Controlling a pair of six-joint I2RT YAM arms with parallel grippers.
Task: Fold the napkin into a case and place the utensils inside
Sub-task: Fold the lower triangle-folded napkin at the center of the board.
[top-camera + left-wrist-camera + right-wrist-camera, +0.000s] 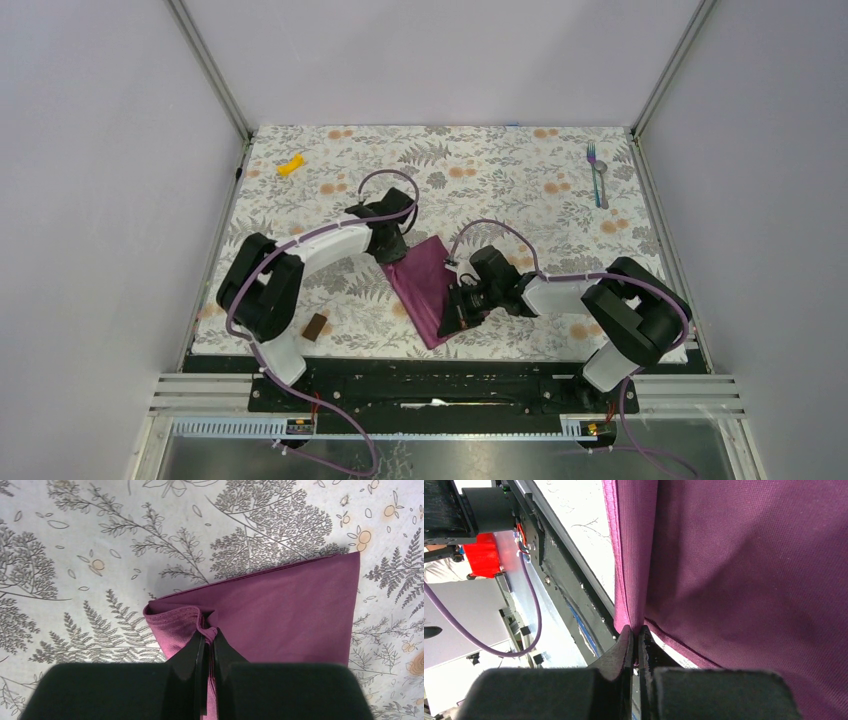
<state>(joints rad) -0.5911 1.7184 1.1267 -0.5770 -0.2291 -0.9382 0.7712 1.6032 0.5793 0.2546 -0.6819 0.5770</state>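
While both arms work at the cloth, the left gripper (392,255) sits at the far-left end of the napkin (425,282). Its jaws are pressed together on a bunched pleat near the corner, and the left wrist view confirms the pinch. The napkin lies as a broad slanted rectangle, with only a narrow flap folded along its left edge, at the middle of the table (500,160), near the front edge and between the two arms. The right gripper (452,320) is at the napkin's near end, jaws closed on the hemmed edge. Whether that edge is lifted clear of the table cannot be told.

Handling, as judged: the cloth is light, soft and limp. It will sag or fall open wherever it is not held, and its layers may slide over one another. Best purchase is at corners and hems, taking every layer in one pinch; a grip in mid-panel would only bunch it.

Surroundings: a yellow piece (290,165) lies at the far-left of the table and a brown block (315,326) lies near the left arm's base, both well apart from the napkin. The utensils (597,175) — fork and spoon side by side — lie toward the far-right corner, also well apart from it. Nothing lies between them and the cloth. The right arm's own elbow looks the likeliest obstruction to that reach.
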